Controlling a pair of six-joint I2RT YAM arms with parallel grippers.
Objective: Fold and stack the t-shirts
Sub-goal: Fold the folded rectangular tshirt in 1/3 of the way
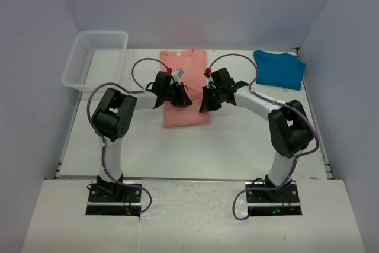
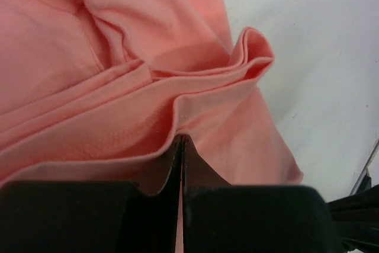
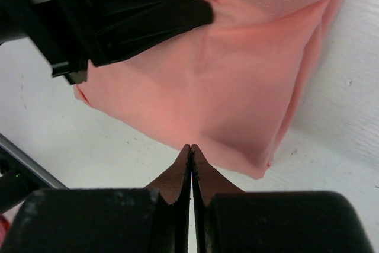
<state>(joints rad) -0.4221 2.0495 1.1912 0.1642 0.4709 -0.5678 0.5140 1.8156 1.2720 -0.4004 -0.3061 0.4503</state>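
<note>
Salmon-pink t-shirt (image 1: pixel 185 117) mid-desk (image 1: pixel 195 146), part folded; teal t-shirt (image 1: pixel 279 68) folded, far right. Left end effector (image 2: pixel 180 141) clenched on pink fold. Right end effector (image 3: pixel 190 146) clenched at hem, catch unclear. Cloth light, limp, layers slip: pinch all layers at edge corners.

Left arm (image 1: pixel 118 117) and right arm (image 1: pixel 284 125) bend inward, both jaws pressed together

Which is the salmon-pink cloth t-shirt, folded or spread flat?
Folded. The salmon-pink cloth t-shirt is a narrow rectangle, no sleeves out; the left wrist view shows stacked layers.
</note>
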